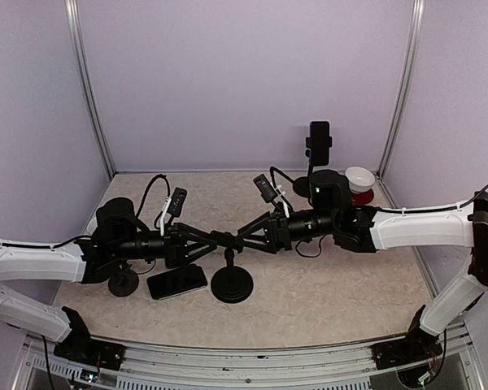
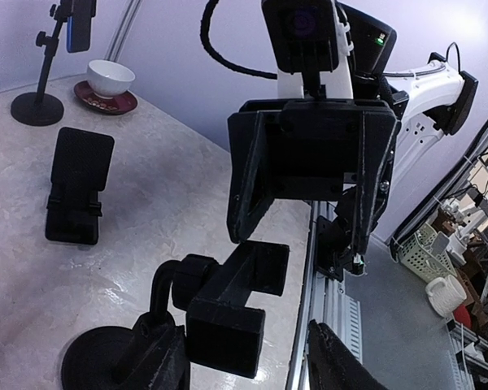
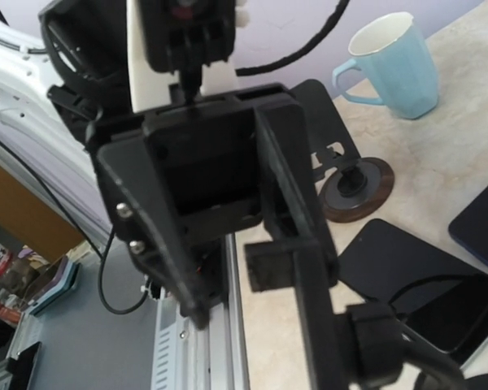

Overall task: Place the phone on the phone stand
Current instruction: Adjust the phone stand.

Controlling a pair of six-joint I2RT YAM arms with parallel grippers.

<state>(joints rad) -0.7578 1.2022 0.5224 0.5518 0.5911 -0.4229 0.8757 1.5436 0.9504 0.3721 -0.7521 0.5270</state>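
Observation:
The phone (image 1: 176,281) lies flat and dark on the table, left of the phone stand's round base (image 1: 232,285); it also shows as a black slab, the phone (image 3: 407,276). The phone stand's clamp (image 2: 236,296) sits on a thin pole between both grippers. My left gripper (image 2: 244,357) straddles the clamp's near end with a gap on one side, so it is open. My right gripper (image 2: 301,240) faces it with its jaws apart over the clamp's far end. In the top view the left gripper (image 1: 215,238) and right gripper (image 1: 242,238) meet over the clamp.
A second stand (image 1: 319,142) with a phone clamped in it rises at the back, beside a white bowl on a red saucer (image 1: 359,180). A folding black holder (image 2: 77,187) lies on the table. A blue mug (image 3: 394,65), a brown-rimmed base (image 3: 358,187) and a dark blue phone (image 3: 484,219) are near the left arm.

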